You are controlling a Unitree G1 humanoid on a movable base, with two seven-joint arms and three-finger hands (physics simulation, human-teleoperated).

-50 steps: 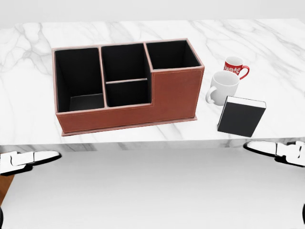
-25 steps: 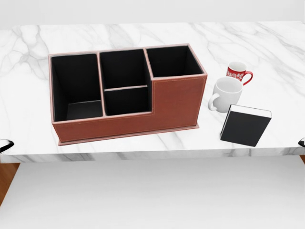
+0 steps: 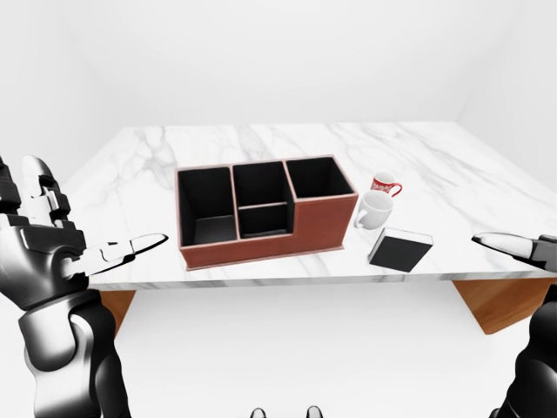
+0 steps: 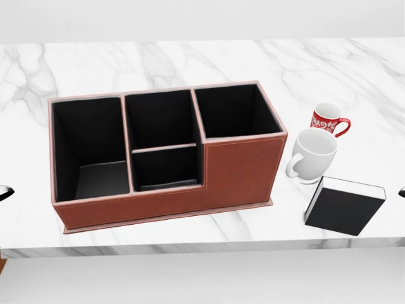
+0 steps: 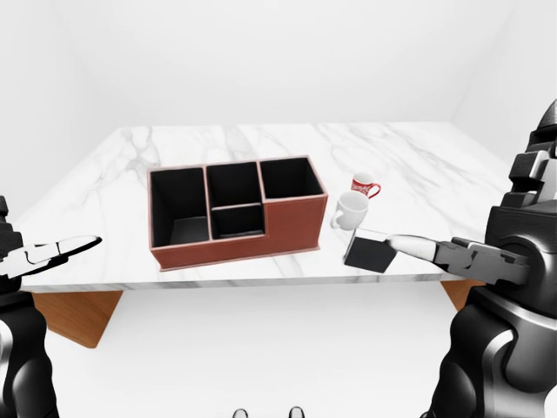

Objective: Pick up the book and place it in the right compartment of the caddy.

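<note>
On marble table (image 4: 190, 57): brown caddy (image 4: 240, 168), right compartment vacant; white mug (image 4: 311, 153), red mug (image 4: 328, 119); black book (image 4: 342, 209) standing near table edge, just beside white mug. Left hand (image 3: 52, 248), right hand (image 5: 470, 254): fingers spread, empty, apart from book. Risk: reaching fingers clip white mug or push book off edge.
</note>
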